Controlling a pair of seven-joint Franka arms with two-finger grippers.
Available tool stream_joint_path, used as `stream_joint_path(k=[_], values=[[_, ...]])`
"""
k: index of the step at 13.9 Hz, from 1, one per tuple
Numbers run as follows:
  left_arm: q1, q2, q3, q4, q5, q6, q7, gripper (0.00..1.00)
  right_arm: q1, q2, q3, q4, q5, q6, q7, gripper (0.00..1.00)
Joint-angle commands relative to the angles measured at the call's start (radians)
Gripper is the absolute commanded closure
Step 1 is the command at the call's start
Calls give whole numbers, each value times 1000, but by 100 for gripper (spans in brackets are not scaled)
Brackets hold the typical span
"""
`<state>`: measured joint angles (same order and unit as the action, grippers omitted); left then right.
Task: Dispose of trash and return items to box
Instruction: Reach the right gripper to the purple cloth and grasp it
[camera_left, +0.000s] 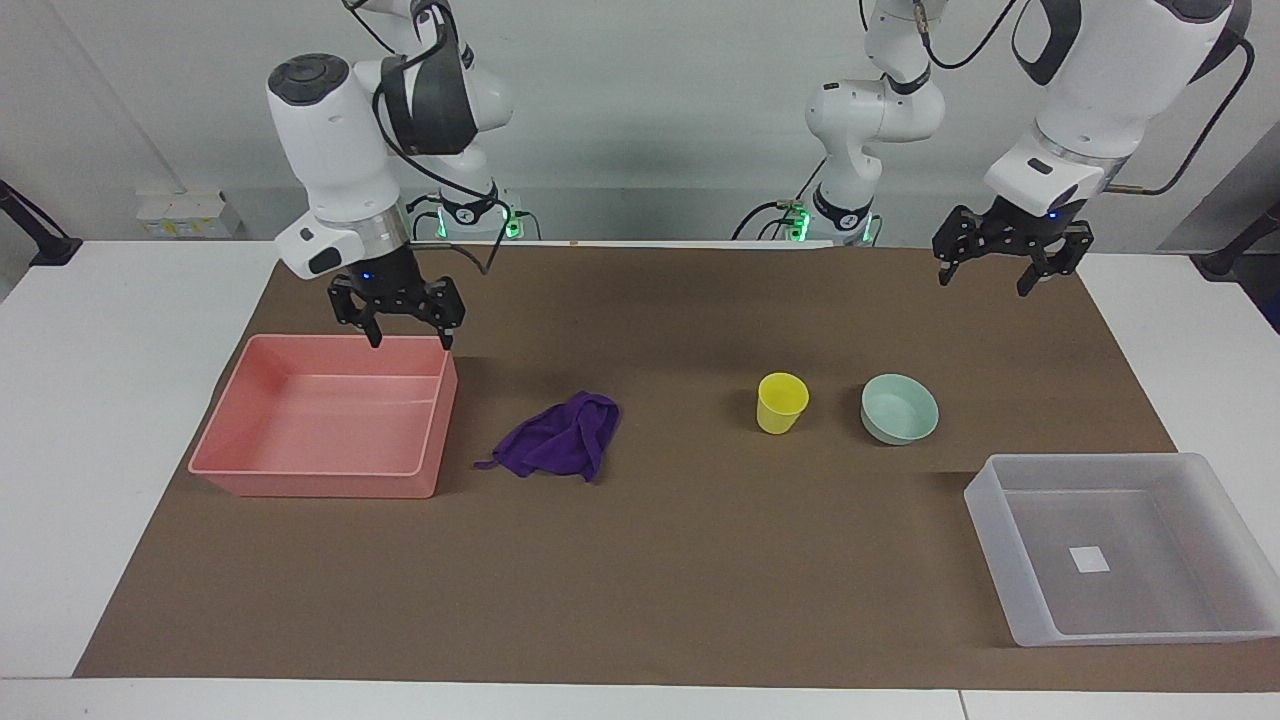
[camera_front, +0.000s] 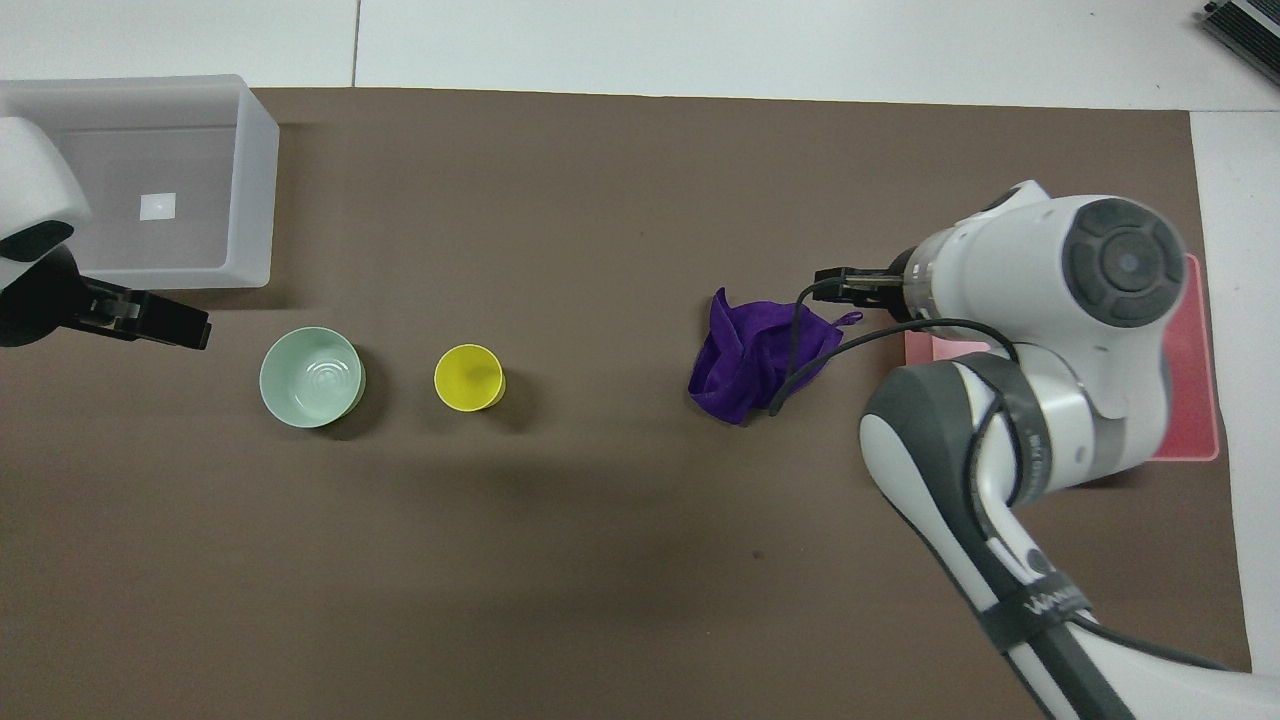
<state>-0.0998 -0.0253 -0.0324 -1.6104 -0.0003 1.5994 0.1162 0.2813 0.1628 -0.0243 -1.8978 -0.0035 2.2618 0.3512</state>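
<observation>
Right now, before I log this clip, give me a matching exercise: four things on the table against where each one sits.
Things:
1. small yellow plastic cup
2. soft purple cloth rag
3. translucent whitish plastic bin
4. right tool

Places:
A. over the purple rag's edge
B. beside the shallow mint-green bowl
C. at the left arm's end of the table
D. beside the pink bin

Pairs: 1-B, 2-D, 3-C, 4-A

place: robotics lab | evidence: two robot arms (camera_left: 340, 150), paper-covered table (camera_left: 640, 560), bare wall (camera_left: 650, 100)
</observation>
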Motion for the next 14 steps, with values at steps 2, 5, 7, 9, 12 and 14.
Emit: stream_joint_path(k=[2,5,7,9,12,14], values=[[-8,-2,5,3,13,-13,6,0,47,113,23,6,23,99,15,0],[-8,-2,5,3,13,-13,6,0,97,159,26,-3,23,137,-4,0],[-8,-2,5,3,13,-13,6,0,102,164,26,-53,22,198,-27,0],[-8,-2,5,3,13,-15,6,0,101,165,26,-107,22,258,-60,0],[-8,-2,5,3,13,-13,6,0,101,172,26,-158,22,312,-72,0],[-8,-2,5,3,13,-13,6,0,101,172,26,-155,23,309,-78,65]])
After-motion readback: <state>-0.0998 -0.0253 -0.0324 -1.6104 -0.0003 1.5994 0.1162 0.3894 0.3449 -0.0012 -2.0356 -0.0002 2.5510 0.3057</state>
